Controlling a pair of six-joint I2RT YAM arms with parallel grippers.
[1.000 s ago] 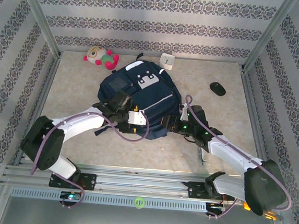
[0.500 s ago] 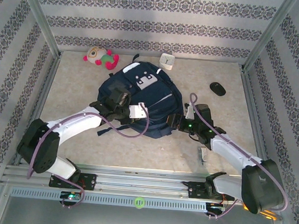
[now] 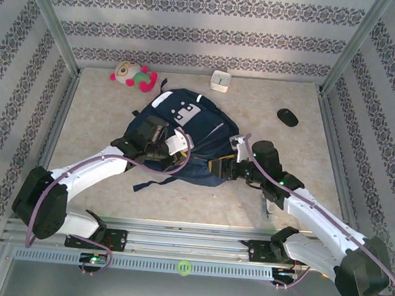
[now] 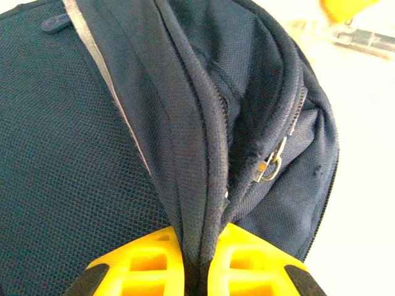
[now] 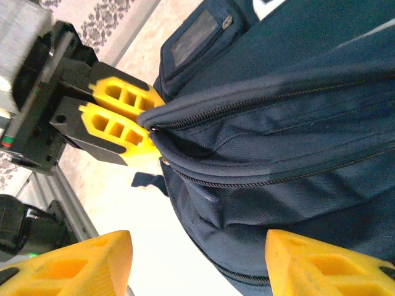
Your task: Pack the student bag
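Observation:
The navy-blue student bag (image 3: 199, 124) lies flat mid-table, white buckle patch facing up. My left gripper (image 3: 180, 153) is shut on the bag's near zipper edge. In the left wrist view its yellow fingers (image 4: 145, 262) pinch the fabric seam of the bag (image 4: 74, 154), with a metal zipper pull (image 4: 271, 165) hanging just beyond. From the right wrist view the left gripper (image 5: 145, 126) holds that edge up, so the zipper mouth of the bag (image 5: 278, 142) gapes a little. My right gripper (image 3: 218, 168) (image 5: 197, 271) is open at the bag's near right end, fingers wide apart.
A plush toy (image 3: 133, 75) lies at the back left and a small white box (image 3: 220, 81) at the back middle. A black mouse (image 3: 287, 116) sits at the back right. Metal posts and patterned walls fence the table.
The left gripper has shut on the bag's zipper edge and pulled it up. The bag has shifted and turned slightly. The right gripper has risen at the bag's end.

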